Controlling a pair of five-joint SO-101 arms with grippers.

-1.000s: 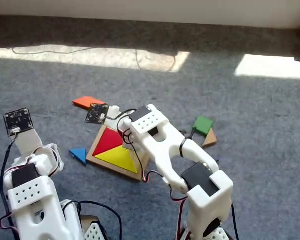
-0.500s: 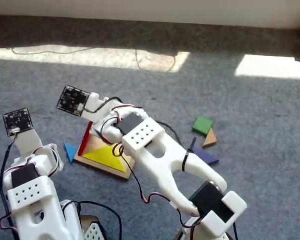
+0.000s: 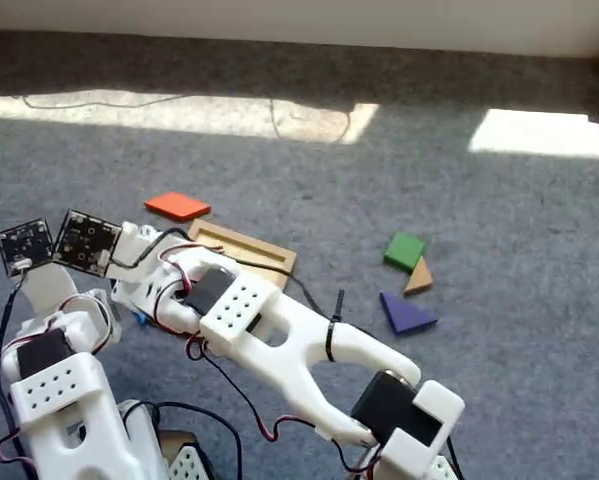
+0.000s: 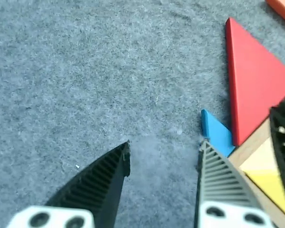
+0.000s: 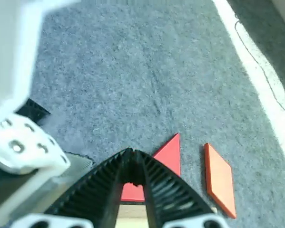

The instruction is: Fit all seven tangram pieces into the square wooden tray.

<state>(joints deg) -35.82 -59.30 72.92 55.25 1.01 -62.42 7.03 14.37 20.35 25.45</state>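
Note:
My left gripper [image 4: 163, 152] hangs open over bare carpet, with the small blue triangle [image 4: 217, 135] just past one fingertip. Beside it lie the big red triangle [image 4: 254, 85] and a yellow piece [image 4: 270, 178] in the wooden tray [image 4: 250, 146]. My right gripper [image 5: 132, 166] is shut with nothing in it, its tips over the red triangle [image 5: 169, 154], with the orange parallelogram [image 5: 220, 180] beyond it. In the high view the right arm [image 3: 249, 315] lies across the tray [image 3: 244, 248], hiding most of it. The orange parallelogram [image 3: 177, 206] lies behind the tray.
A green square [image 3: 405, 250], a tan triangle [image 3: 417, 277] and a purple triangle [image 3: 407, 312] lie on the carpet to the right. The left arm [image 3: 49, 370] stands close beside the right arm's wrist. A cable [image 3: 309, 125] runs along the sunlit strip at the back.
The right arm has swung left across the tray, ending next to the left arm. The tray has shifted under it. The purple triangle is now uncovered.

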